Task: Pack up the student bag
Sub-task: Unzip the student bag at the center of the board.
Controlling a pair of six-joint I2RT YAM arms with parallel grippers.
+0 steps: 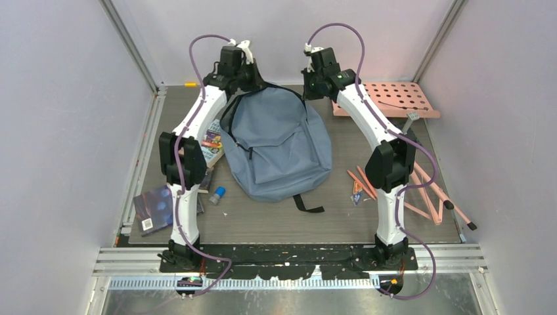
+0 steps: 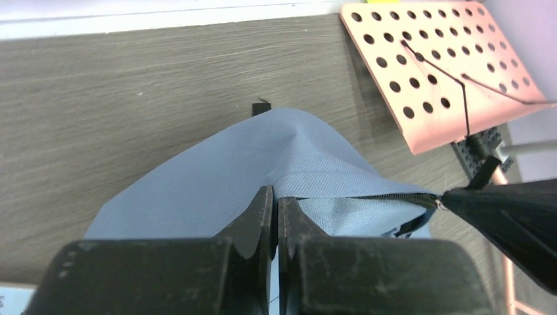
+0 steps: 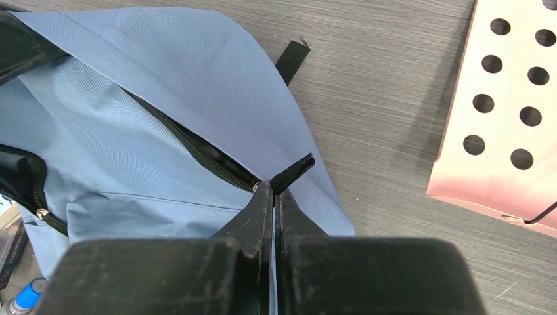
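1. Student bag (image 1: 276,144): it is at the middle of the bench (image 1: 263,223), front pocket up, top end toward the far side and held up off the bench by both claws. A black strap (image 1: 309,203) trails from its near end.

2. Your left claw (image 2: 276,193): the fingers are pressed together with no gap, pinching a fold of the grey-blue fabric at the far-left part of the bag's top, just beside the zip line (image 2: 368,197). The fabric rises in a ridge from the pinch point.

3. Your right claw (image 3: 272,187): the fingers are closed at the far-right end of the zip, and a black pull tab (image 3: 292,172) sticks out between the tips. The zip opening (image 3: 190,147) runs leftward from that grip and shows as a dark gap between 2 fabric edges. In the left wrist view the zip runs straight between the 2 claws.

4. Surroundings, left of the bag: 1 book (image 1: 211,141) lies touching the bag's left edge, partly hidden by the left arm. A dark-covered book (image 1: 154,209) lies at the near-left corner. A small blue-capped item (image 1: 217,194) lies between that book and the bag; its type cannot be told.

5. Surroundings, right of the bag: a pink perforated board (image 1: 394,98) sits at the far right, apart from the bag. Several pink and orange rods (image 1: 427,190) lie scattered around the right arm.
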